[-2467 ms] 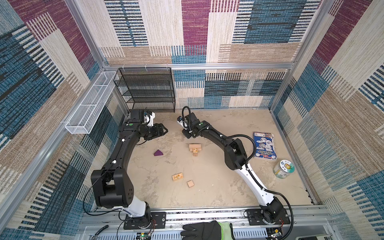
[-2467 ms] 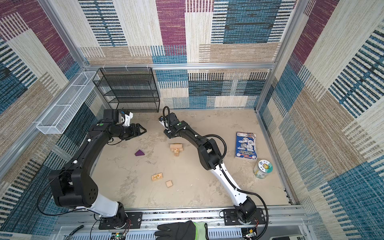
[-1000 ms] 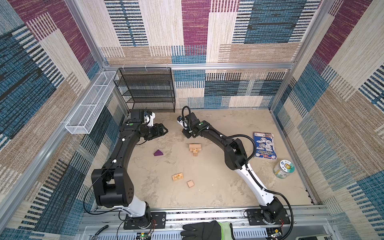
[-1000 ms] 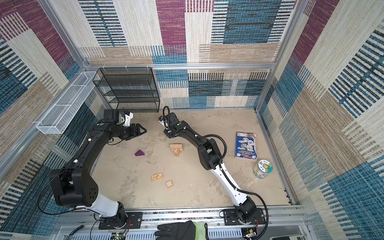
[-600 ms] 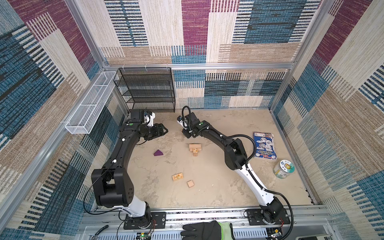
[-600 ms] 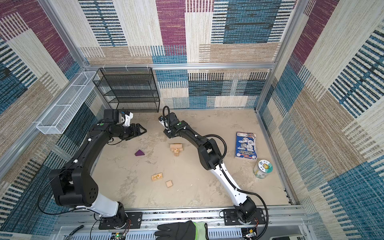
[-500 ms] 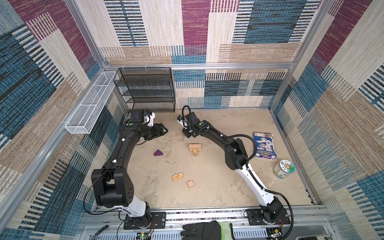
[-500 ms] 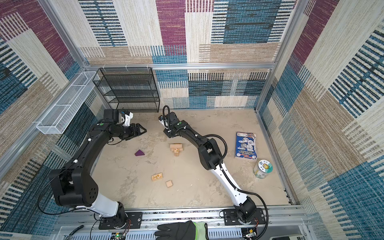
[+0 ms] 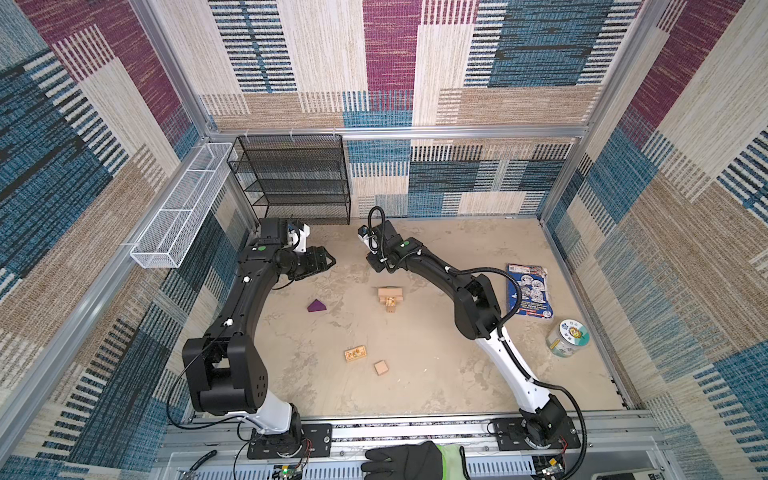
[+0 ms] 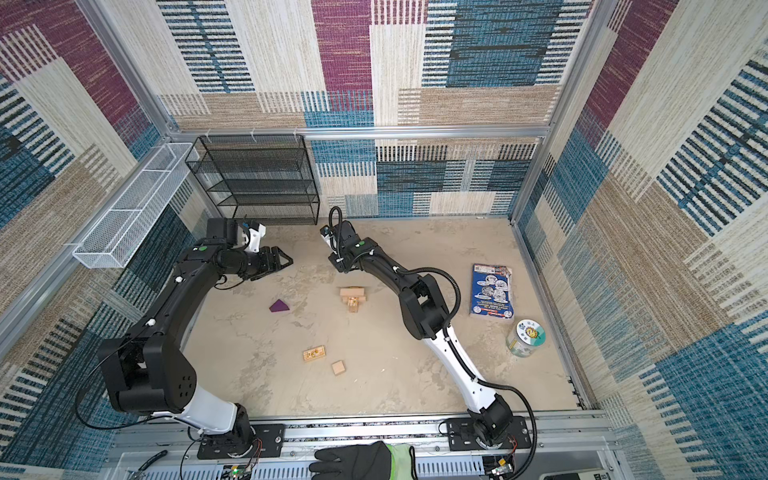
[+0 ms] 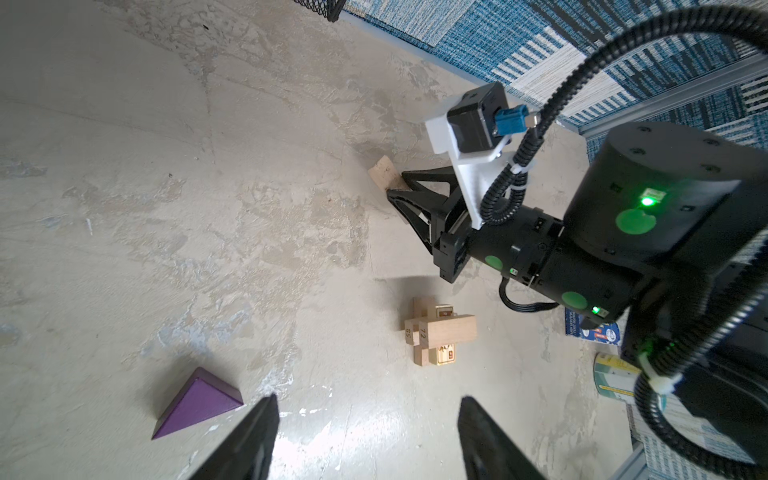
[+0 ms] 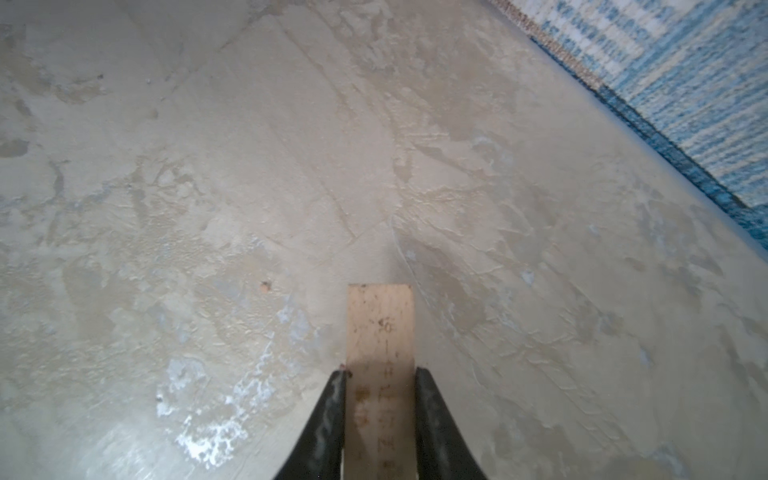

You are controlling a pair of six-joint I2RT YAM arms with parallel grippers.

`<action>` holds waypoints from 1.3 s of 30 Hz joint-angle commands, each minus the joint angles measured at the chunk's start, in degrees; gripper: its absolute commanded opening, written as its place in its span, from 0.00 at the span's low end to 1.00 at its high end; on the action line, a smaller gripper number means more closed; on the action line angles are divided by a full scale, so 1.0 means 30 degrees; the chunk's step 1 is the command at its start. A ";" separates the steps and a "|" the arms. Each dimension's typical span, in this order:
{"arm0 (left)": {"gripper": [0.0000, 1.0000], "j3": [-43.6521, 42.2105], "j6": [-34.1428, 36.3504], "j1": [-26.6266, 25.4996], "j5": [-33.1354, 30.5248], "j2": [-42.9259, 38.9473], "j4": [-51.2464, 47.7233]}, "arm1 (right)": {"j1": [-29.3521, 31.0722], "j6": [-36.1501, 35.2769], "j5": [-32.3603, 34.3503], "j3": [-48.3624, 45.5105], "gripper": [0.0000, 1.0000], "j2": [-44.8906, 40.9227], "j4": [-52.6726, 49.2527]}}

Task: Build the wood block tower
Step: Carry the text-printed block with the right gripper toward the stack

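Wood block (image 12: 380, 328), a pale brick, juts forward from the right pincer (image 12: 380, 374), clamped across its narrow width near one end. It looks light, stiff and smooth, and it may pivot, so a mid-length hold seems safer. Tower (image 11: 436, 332) stands near, back beside that pincer's wrist. Left pincer (image 11: 365, 405) gapes empty, purple wedge (image 11: 199, 399) beside it.

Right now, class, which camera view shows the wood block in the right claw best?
The right wrist view: the wood block fills the foreground, pinched in the right claw. The left wrist view shows only its tip past the claw. In both top views it cannot be made out.
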 commanded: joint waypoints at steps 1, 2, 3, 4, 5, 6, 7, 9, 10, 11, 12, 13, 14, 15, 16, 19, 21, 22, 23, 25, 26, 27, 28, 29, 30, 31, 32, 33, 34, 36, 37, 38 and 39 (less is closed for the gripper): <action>0.72 0.0121 -0.0421 0.0023 0.0384 0.0001 -0.0101 | -0.0005 0.1191 0.1127 -0.0531 0.00 -0.0751 0.0813; 0.73 0.0119 -0.0428 0.0007 0.0386 0.0022 -0.0103 | -0.0017 0.1420 0.1396 -0.0750 0.00 -0.0926 0.0824; 0.73 0.0088 -0.0435 0.0004 0.0393 0.0025 -0.0102 | -0.0019 0.1700 0.1677 -0.0980 0.00 -0.1130 0.0817; 0.72 0.0084 -0.0435 -0.0009 0.0397 0.0050 -0.0103 | -0.0033 0.1907 0.1897 -0.1210 0.00 -0.1320 0.0782; 0.73 0.0091 -0.0460 -0.0062 0.0418 0.0050 -0.0095 | -0.0016 0.2204 0.2257 -0.1504 0.00 -0.1556 0.0735; 0.72 0.0091 -0.0443 -0.0109 0.0462 0.0074 -0.0095 | -0.0032 0.2515 0.2558 -0.1756 0.00 -0.1761 0.0661; 0.72 0.0071 -0.0459 -0.0161 0.0465 0.0111 -0.0096 | -0.0018 0.2818 0.2882 -0.2026 0.00 -0.1916 0.0619; 0.72 0.0091 -0.0465 -0.0284 0.0457 0.0143 -0.0103 | -0.0017 0.3434 0.3275 -0.2696 0.00 -0.2449 0.0601; 0.72 0.0091 -0.0465 -0.0341 0.0435 0.0133 -0.0091 | -0.0019 0.3691 0.3480 -0.3019 0.00 -0.2678 0.0616; 0.72 0.0074 -0.0450 -0.0409 0.0361 0.0125 -0.0099 | -0.0047 0.3988 0.3685 -0.3394 0.00 -0.2940 0.0637; 0.72 0.0062 -0.0436 -0.0471 0.0316 0.0103 -0.0103 | -0.0047 0.4263 0.3868 -0.3774 0.00 -0.3218 0.0688; 0.72 0.0062 -0.0421 -0.0531 0.0271 0.0069 -0.0096 | -0.0054 0.4547 0.4031 -0.4126 0.00 -0.3460 0.0729; 0.72 0.0062 -0.0407 -0.0586 0.0206 0.0020 -0.0103 | -0.0047 0.4813 0.4240 -0.4485 0.00 -0.3740 0.0783; 0.72 0.0033 -0.0406 -0.0637 0.0119 0.0022 -0.0117 | -0.0090 0.5069 0.4434 -0.4834 0.00 -0.4021 0.0813; 0.72 0.0009 -0.0375 -0.0692 0.0060 0.0002 -0.0103 | -0.0091 0.5386 0.4597 -0.5068 0.00 -0.4229 0.0792; 0.72 0.0006 -0.0317 -0.0921 -0.0146 -0.0088 -0.0157 | -0.0178 0.6256 0.4745 -0.5933 0.00 -0.5022 0.0835; 0.71 0.0003 -0.0260 -0.1133 -0.0234 -0.0106 -0.0191 | -0.0222 0.6827 0.4770 -0.6442 0.00 -0.5501 0.0879; 0.71 0.0003 -0.0231 -0.1272 -0.0265 -0.0099 -0.0193 | -0.0223 0.7051 0.4763 -0.6613 0.00 -0.5705 0.0850; 0.71 0.0025 -0.0201 -0.1400 -0.0322 -0.0085 -0.0212 | -0.0223 0.7313 0.4758 -0.6821 0.00 -0.5924 0.0822; 0.70 0.0033 -0.0143 -0.1731 -0.0396 -0.0027 -0.0283 | -0.0251 0.7833 0.4798 -0.7104 0.00 -0.6259 0.0658; 0.70 0.0061 -0.0116 -0.1913 -0.0462 0.0051 -0.0327 | -0.0252 0.8142 0.4738 -0.7183 0.00 -0.6428 0.0499; 0.70 0.0084 -0.0066 -0.2147 -0.0520 0.0084 -0.0379 | -0.0254 0.8437 0.4667 -0.7266 0.00 -0.6610 0.0321; 0.70 0.0113 -0.0004 -0.2315 -0.0577 0.0139 -0.0430 | -0.0238 0.8663 0.4638 -0.7387 0.00 -0.6751 0.0199; 0.70 0.0149 0.0032 -0.2564 -0.0619 0.0237 -0.0523 | -0.0244 0.8995 0.4553 -0.7542 0.00 -0.6970 0.0078; 0.69 0.0205 0.0088 -0.2789 -0.0598 0.0306 -0.0585 | -0.0252 0.9265 0.4540 -0.7756 0.00 -0.7182 0.0016; 0.69 0.0223 0.0092 -0.2936 -0.0599 0.0340 -0.0621 | -0.0252 0.9501 0.4442 -0.8005 0.00 -0.7398 -0.0011; 0.69 0.0242 0.0114 -0.3142 -0.0622 0.0411 -0.0651 | -0.0252 0.9789 0.4362 -0.8294 0.00 -0.7663 -0.0031; 0.69 0.0238 0.0121 -0.3318 -0.0627 0.0494 -0.0674 | -0.0252 1.0041 0.4307 -0.8642 0.00 -0.7933 -0.0006; 0.69 0.0252 0.0149 -0.3494 -0.0676 0.0541 -0.0703 | -0.0252 1.0338 0.4198 -0.8996 0.00 -0.8169 0.0028; 0.69 0.0376 0.0268 -0.3853 -0.0756 0.0753 -0.0871 | -0.0227 1.0956 0.3791 -0.9727 0.00 -0.8702 0.0088; 0.69 0.0420 0.0296 -0.3995 -0.0781 0.0838 -0.0957 | -0.0223 1.1213 0.3616 -1.0029 0.00 -0.8923 0.0089; 0.69 0.0493 0.0341 -0.4119 -0.0787 0.0932 -0.1038 | -0.0194 1.1525 0.3423 -1.0356 0.00 -0.9172 0.0088; 0.69 0.0513 0.0363 -0.4207 -0.0800 0.1002 -0.1064 | -0.0143 1.1797 0.3327 -1.0625 0.00 -0.9393 0.0094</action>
